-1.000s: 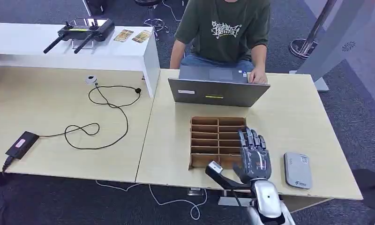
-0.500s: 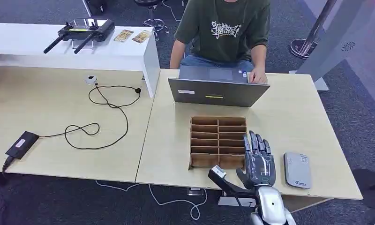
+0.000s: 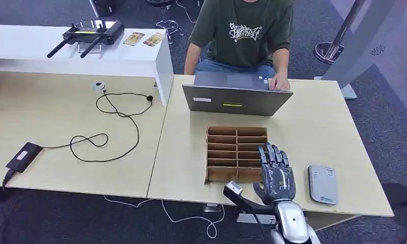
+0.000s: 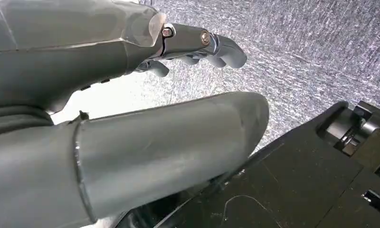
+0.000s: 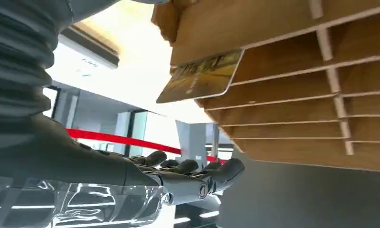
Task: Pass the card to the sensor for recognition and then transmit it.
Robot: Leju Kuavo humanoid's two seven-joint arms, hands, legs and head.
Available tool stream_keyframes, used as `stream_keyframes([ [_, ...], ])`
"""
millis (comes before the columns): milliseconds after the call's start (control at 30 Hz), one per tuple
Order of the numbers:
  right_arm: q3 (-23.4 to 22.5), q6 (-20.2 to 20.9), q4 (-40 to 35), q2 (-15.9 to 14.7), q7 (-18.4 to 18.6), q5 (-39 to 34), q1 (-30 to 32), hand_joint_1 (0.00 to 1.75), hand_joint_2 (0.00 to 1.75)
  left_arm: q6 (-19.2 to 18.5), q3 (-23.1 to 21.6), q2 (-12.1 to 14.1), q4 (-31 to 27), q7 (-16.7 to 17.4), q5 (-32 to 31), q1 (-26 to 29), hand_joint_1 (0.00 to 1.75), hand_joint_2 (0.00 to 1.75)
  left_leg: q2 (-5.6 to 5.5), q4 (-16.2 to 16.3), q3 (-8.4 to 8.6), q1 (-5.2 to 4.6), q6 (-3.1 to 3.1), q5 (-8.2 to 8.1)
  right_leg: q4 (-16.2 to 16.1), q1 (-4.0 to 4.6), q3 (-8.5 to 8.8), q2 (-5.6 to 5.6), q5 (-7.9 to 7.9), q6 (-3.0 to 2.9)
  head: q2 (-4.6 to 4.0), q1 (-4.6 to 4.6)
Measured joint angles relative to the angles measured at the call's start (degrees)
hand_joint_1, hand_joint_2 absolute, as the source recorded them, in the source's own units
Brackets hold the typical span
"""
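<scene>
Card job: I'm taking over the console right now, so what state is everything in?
Left robot hand: hangs over the carpet, holding nothing.
Right robot hand: fingers spread, holding nothing, at the right side of the wooden rack.
Card: sticks out of a rack slot, not gripped.
Sensor: grey reader lying on the table, to the right of that hand.
Done: nothing yet.
Left: grip the card, pull it out, present it to the sensor, then pass it on.
</scene>
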Motion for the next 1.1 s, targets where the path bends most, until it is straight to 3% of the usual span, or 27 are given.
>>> stream_keyframes([
  [533,0.33,-0.17,3.65,0.18,-0.48,-0.07,-2.5,0.0,1.75,0.76,0.11,0.06,0.0,-0.02,1.01,0.03,0.0,0.0,-0.01,0.0,0.0,0.0,0.0,0.0,0.0,0.0,0.0,0.0,0.0,0.0,0.0,0.0],
  [1100,0.13,0.02,-0.15,0.15,0.79,0.02,-1.07,0.0,1.75,1.09,0.17,0.24,0.0,-0.09,1.1,0.1,0.0,0.0,0.0,0.0,0.01,0.0,0.0,0.0,0.0,0.0,0.0,0.0,0.0,0.0,0.0,0.0],
])
